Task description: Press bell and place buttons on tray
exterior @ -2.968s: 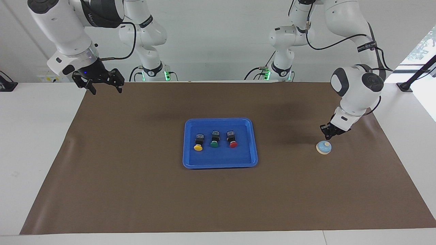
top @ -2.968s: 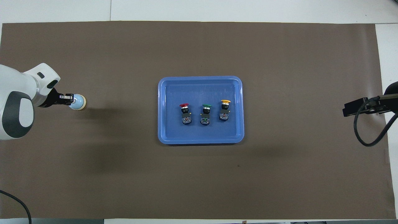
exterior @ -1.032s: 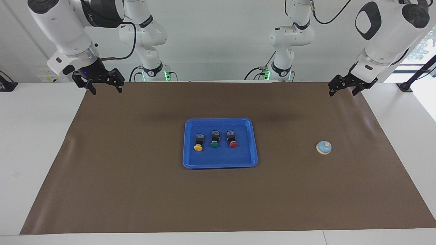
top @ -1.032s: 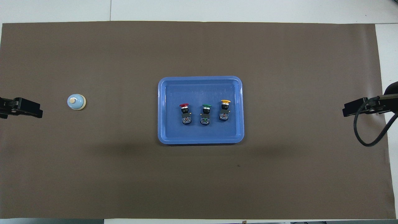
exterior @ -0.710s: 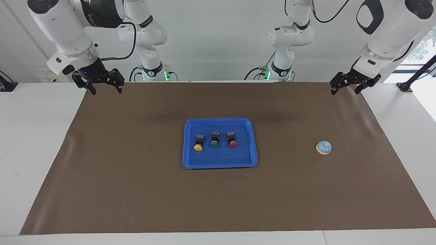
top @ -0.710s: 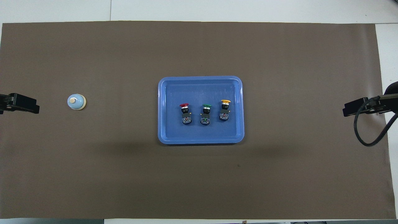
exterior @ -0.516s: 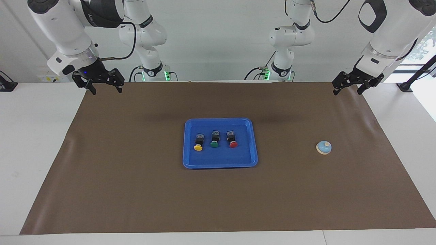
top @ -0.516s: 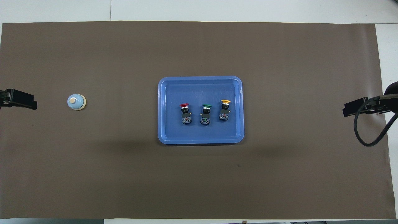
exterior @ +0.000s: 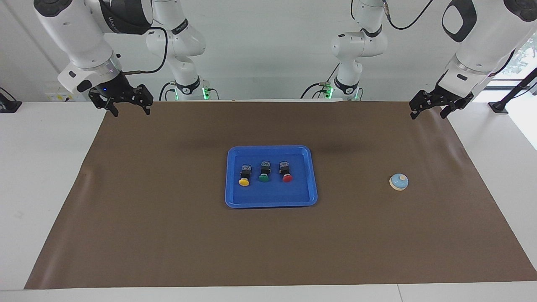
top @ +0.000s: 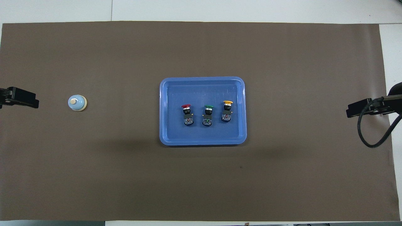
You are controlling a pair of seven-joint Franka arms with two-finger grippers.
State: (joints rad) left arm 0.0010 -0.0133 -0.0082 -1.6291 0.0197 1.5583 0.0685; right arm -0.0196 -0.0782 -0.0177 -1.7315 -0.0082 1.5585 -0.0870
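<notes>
The blue tray (exterior: 268, 148) lies in the middle of the brown mat, and it also shows in the overhead view (top: 202, 79). Three buttons lie in a row in it: yellow (exterior: 244, 180) (top: 227, 103), green (exterior: 263, 178) (top: 209, 107) and red (exterior: 287, 178) (top: 186, 107). The bell (exterior: 399, 182) (top: 77, 103) stands alone on the mat toward the left arm's end. My left gripper (exterior: 428, 114) (top: 19, 102) is open and empty, raised over the mat's edge, well apart from the bell. My right gripper (exterior: 131, 110) (top: 361, 108) is open and empty, and it waits over the mat's edge at the right arm's end.
The brown mat (exterior: 168, 235) covers most of the white table. A black cable (top: 367, 138) loops down from the right gripper.
Three seconds ago the left gripper was down at the bell. It has since lifted away to the mat's edge and opened. In the last second it only drifted slightly. The right arm has not moved.
</notes>
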